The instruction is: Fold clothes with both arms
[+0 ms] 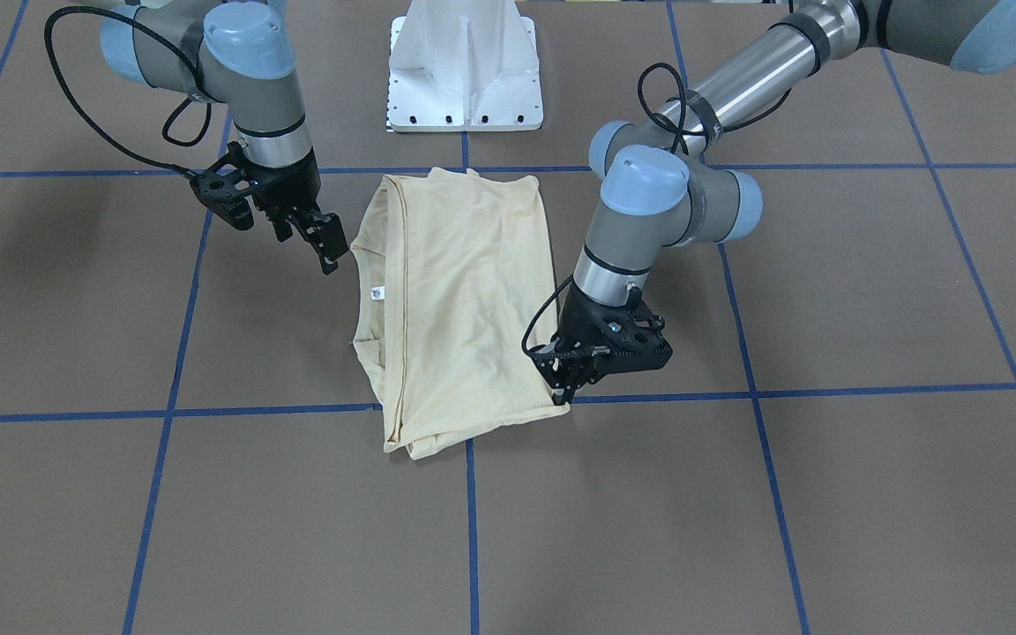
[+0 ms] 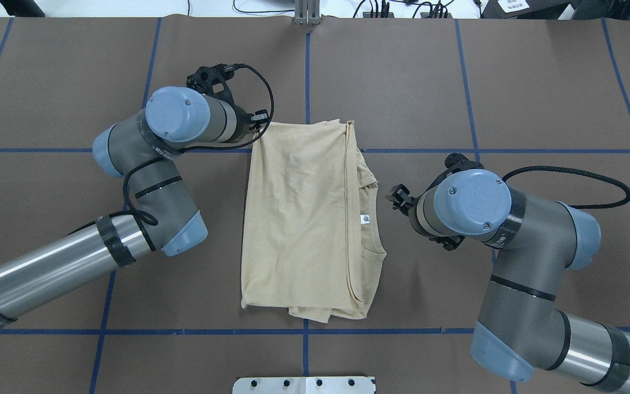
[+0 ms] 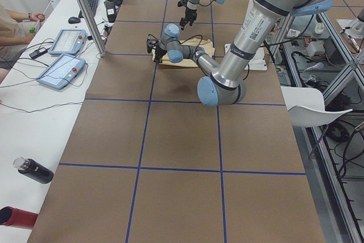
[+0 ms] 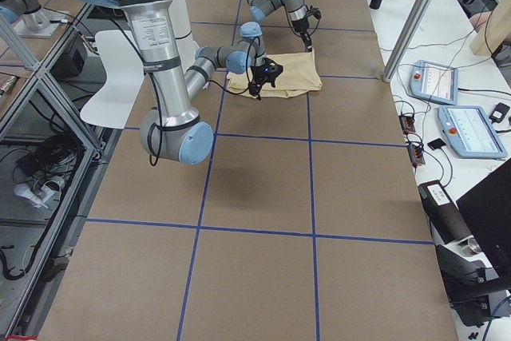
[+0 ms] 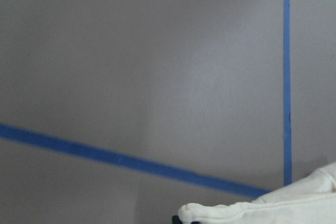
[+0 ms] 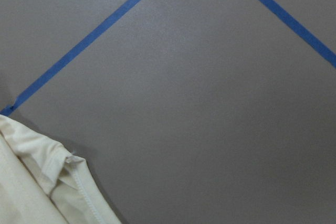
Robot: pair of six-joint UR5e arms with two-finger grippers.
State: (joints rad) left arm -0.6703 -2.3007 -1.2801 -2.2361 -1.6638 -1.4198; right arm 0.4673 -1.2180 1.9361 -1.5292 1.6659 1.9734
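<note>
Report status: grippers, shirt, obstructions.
Right gripper open, beside the T-shirt, not touching. Left gripper at a T-shirt corner, grip unconfirmed. T-shirt folded lengthwise, flat. No obstruction seen nearby.

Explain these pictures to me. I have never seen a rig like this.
Two robot arms work at a brown table marked with blue tape lines. One camera faces the robot, one looks down from behind it, two stand at the table's ends, and one sits on each wrist. A folded cream T-shirt lies flat in the middle, its neck tag showing. The left gripper has its fingers at one shirt corner; whether they pinch it, I cannot tell. The right gripper hangs beside the collar, holding nothing that shows.
</note>
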